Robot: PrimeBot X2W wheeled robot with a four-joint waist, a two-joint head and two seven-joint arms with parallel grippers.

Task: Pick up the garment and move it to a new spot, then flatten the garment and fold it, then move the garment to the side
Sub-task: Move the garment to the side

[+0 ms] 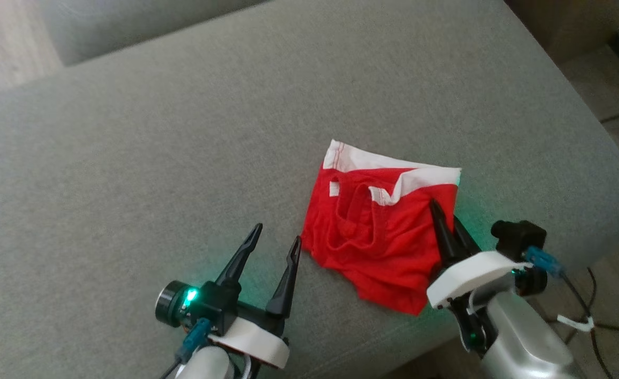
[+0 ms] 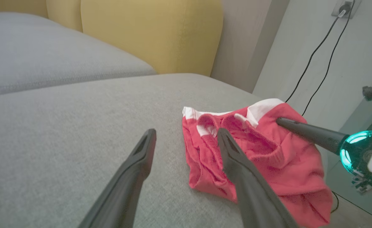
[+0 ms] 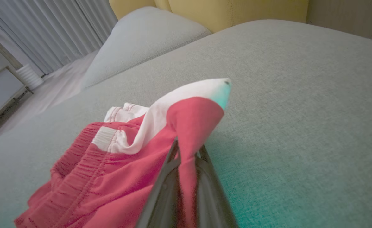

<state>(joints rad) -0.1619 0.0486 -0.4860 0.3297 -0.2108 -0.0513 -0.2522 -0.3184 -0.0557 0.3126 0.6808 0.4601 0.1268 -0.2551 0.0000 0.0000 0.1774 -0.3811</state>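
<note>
The garment (image 1: 377, 231) is a red pair of shorts with white side stripes, lying crumpled on the grey sofa cushion (image 1: 183, 158) near its front right edge. My right gripper (image 1: 443, 216) is shut on the garment's right edge, with red cloth pinched between its fingers in the right wrist view (image 3: 187, 152). A fold of the garment (image 3: 135, 152) stands up above that grip. My left gripper (image 1: 276, 236) is open just left of the garment, holding nothing. In the left wrist view its right finger (image 2: 236, 158) overlaps the garment (image 2: 268, 152); the right gripper's fingers (image 2: 306, 131) come in from the right.
The cushion's front edge runs just below the garment, and its rounded right end drops to the floor, where cables (image 1: 599, 316) lie. Yellow back cushions (image 2: 151, 34) stand at the far side. A second grey cushion (image 3: 141, 41) lies beyond.
</note>
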